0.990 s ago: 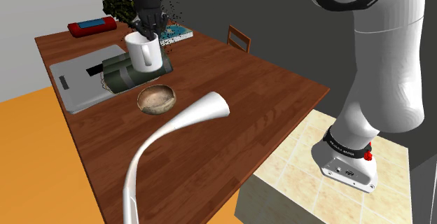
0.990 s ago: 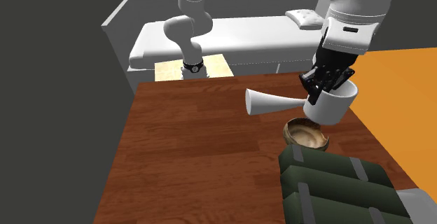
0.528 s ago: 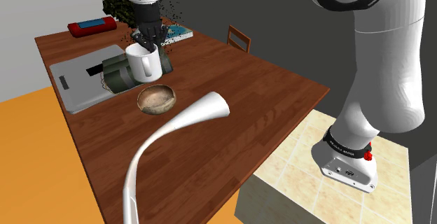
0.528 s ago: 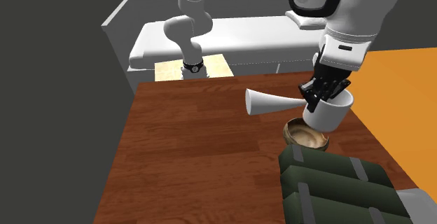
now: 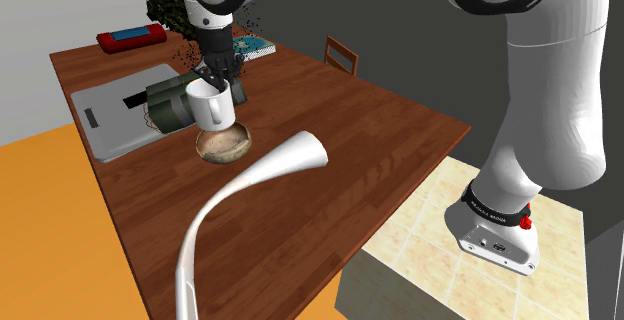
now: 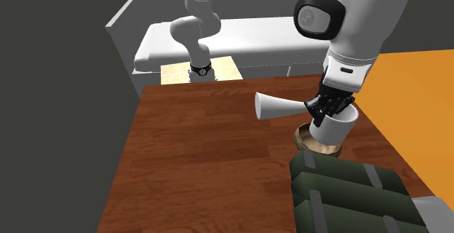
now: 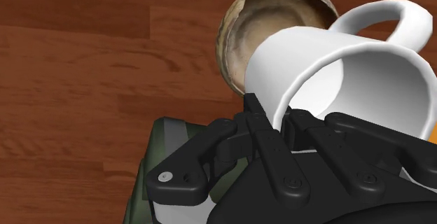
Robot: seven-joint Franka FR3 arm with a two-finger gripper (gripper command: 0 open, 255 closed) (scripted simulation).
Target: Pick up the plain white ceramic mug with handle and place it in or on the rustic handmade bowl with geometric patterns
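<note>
Placing step: the pincer [image 5: 213,76] pinches the white mug [image 5: 211,109] by its rim, tilted just above the brown bowl [image 5: 228,149], at the bowl's twelve o'clock in the shoulder view; next probably a short descent, then release.

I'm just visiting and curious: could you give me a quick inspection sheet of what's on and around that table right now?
Surface: brown wooden table.
Job's things: white mug, tilted, held over brown bowl; contact cannot be told.
Clutter: white lamp, green bag, grey slab, red case.
Gripper: fingers shut on the mug's rim.
Cables: nothing seen.
Surroundings: orange floor, wooden chair, tiled stand.
</note>
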